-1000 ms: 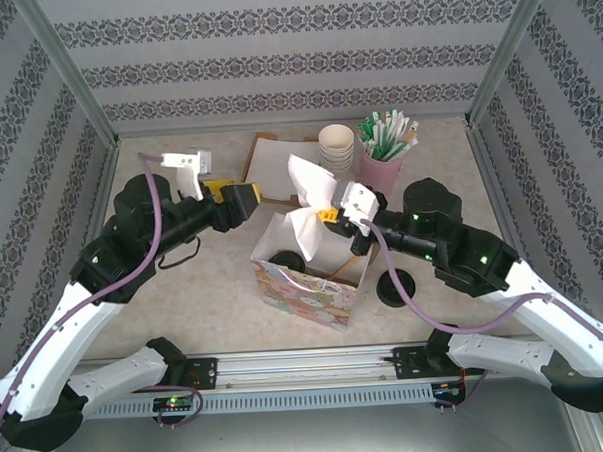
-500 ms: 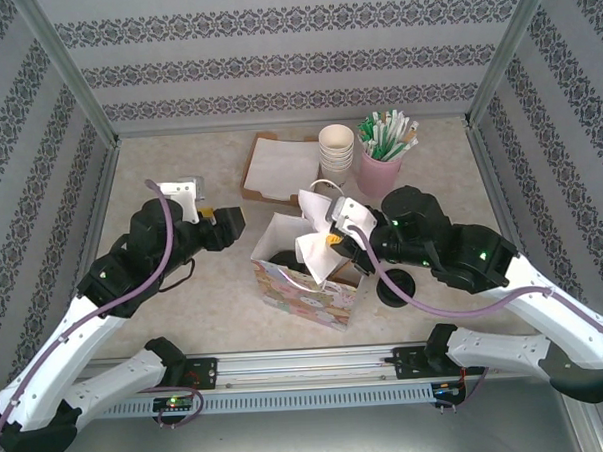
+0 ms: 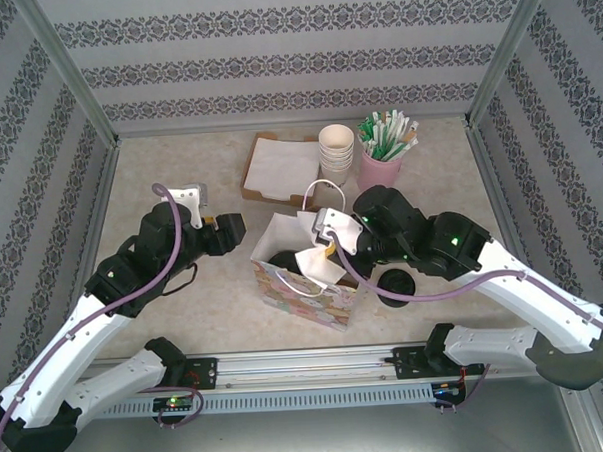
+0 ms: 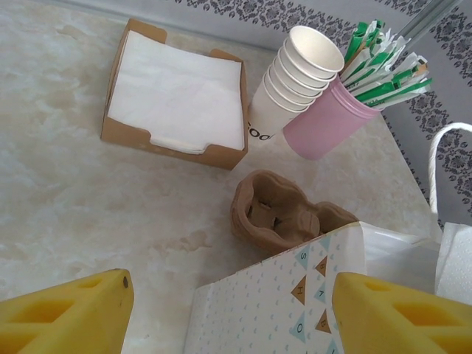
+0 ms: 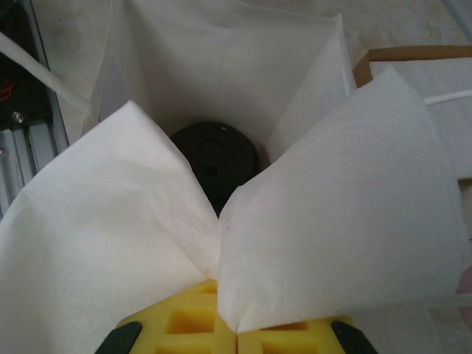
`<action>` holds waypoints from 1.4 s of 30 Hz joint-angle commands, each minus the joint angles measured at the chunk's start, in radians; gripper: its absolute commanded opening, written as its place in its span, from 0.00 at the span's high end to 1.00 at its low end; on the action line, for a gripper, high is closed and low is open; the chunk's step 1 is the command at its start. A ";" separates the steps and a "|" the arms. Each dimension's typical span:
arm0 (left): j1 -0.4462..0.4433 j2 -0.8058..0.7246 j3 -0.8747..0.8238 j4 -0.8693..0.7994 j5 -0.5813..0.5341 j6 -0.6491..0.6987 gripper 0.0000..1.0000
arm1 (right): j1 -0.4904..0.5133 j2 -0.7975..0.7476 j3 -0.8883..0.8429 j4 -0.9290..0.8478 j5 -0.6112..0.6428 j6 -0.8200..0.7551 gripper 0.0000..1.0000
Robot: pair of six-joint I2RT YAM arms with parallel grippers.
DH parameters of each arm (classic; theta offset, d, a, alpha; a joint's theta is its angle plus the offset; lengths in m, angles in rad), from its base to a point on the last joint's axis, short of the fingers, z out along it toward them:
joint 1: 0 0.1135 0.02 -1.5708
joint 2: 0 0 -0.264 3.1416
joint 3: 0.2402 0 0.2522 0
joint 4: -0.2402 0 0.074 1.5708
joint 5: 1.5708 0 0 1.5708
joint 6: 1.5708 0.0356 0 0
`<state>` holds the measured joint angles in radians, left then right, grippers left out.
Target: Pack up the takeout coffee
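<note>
Standing inside the gift bag (image 3: 306,294), the black-lidded takeout coffee (image 5: 217,158) is seen from above. A white napkin (image 5: 332,214) is clamped over it by the right gripper (image 5: 236,333); the left gripper (image 3: 232,228) is spread open, empty.

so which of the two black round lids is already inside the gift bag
The takeout coffee lid, down inside the bag beneath the napkin. The other, the lid pile, sits on the table right of the bag.
</note>
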<state>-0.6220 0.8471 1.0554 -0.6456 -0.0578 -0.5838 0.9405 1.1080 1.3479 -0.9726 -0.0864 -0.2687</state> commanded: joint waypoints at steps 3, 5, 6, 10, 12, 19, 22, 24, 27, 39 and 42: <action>-0.008 -0.002 -0.014 -0.016 -0.018 -0.017 0.28 | 0.009 0.057 0.051 -0.092 0.007 -0.049 1.00; -0.009 0.002 -0.011 -0.020 -0.020 -0.016 0.28 | 0.008 0.082 0.062 -0.112 0.015 -0.052 1.00; -0.009 0.005 -0.012 -0.020 -0.020 -0.015 0.28 | 0.009 0.091 0.066 -0.121 0.013 -0.054 1.00; -0.009 0.008 -0.011 -0.024 -0.018 -0.014 0.28 | 0.001 0.127 0.063 -0.130 0.025 -0.074 1.00; -0.008 0.007 -0.012 -0.023 -0.013 -0.013 0.28 | -0.002 0.147 0.068 -0.142 0.027 -0.078 1.00; -0.009 0.006 -0.019 -0.030 -0.022 -0.017 0.28 | -0.042 0.213 0.070 -0.171 0.048 -0.086 0.98; -0.009 0.009 -0.021 -0.031 -0.024 -0.021 0.28 | -0.052 0.231 0.081 -0.184 0.050 -0.075 0.95; -0.008 0.009 -0.022 -0.029 -0.023 -0.017 0.28 | -0.053 0.232 0.089 -0.191 0.044 -0.071 0.85; -0.009 0.009 -0.019 -0.035 -0.033 -0.014 0.28 | -0.053 0.216 0.095 -0.184 0.032 -0.061 0.66; -0.009 0.007 -0.001 -0.046 -0.059 0.010 0.28 | -0.054 0.110 0.155 -0.201 0.051 -0.030 0.45; -0.008 0.005 0.008 -0.051 -0.069 0.023 0.25 | -0.054 0.059 0.151 -0.151 0.075 -0.024 0.44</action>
<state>-0.6220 0.8585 1.0397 -0.6659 -0.0952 -0.5831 0.8917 1.2171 1.4765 -1.1458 -0.0429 -0.3126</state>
